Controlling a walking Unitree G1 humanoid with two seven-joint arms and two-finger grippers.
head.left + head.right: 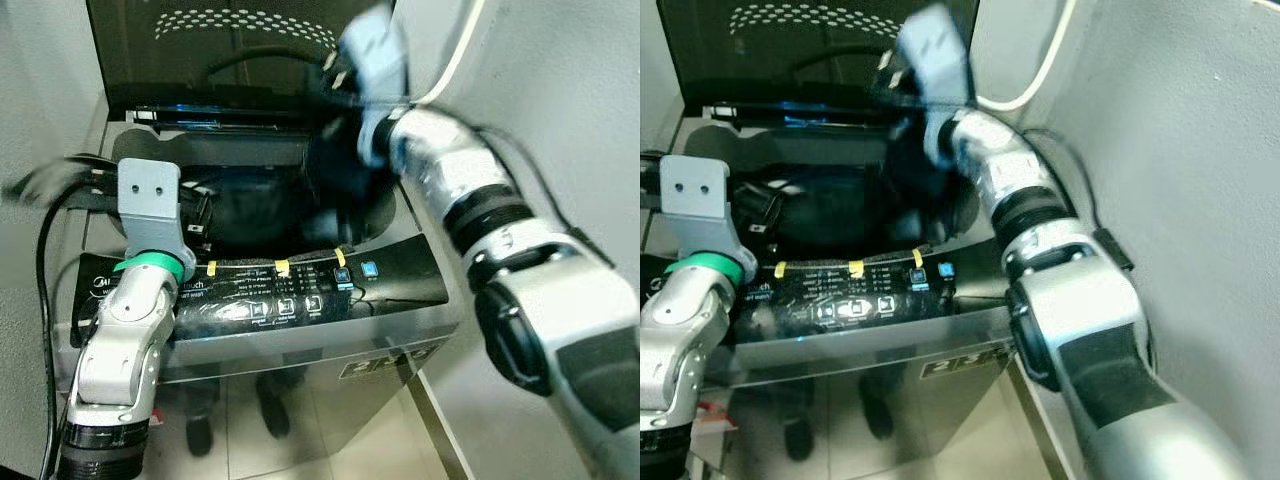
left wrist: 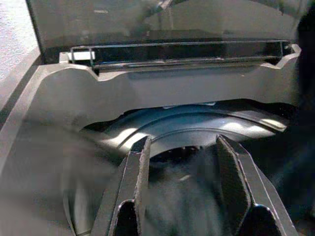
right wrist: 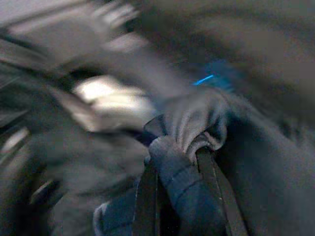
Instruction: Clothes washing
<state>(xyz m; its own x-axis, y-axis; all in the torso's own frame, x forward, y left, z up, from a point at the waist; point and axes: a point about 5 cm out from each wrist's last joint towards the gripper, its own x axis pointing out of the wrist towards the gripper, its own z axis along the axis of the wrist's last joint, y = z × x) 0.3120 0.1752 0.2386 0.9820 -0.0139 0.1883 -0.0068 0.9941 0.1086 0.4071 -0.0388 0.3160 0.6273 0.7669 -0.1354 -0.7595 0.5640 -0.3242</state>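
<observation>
The dark garment (image 3: pixel 197 128) hangs over the open tub (image 2: pixel 197 128) of the washing machine (image 1: pixel 300 310), pinched in the right claw (image 3: pixel 184 162), whose fingers are clamped together on a fold of the cloth. I judge it is best to lower the cloth well inside the tub before releasing, so no part lies over the rim. The left claw (image 2: pixel 182 167) waits above the tub with its fingers apart and empty.

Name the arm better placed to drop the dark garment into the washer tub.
Right. The right gripper is already shut on the dark garment, above the open tub. The left gripper hangs open and empty at the tub's edge.
</observation>
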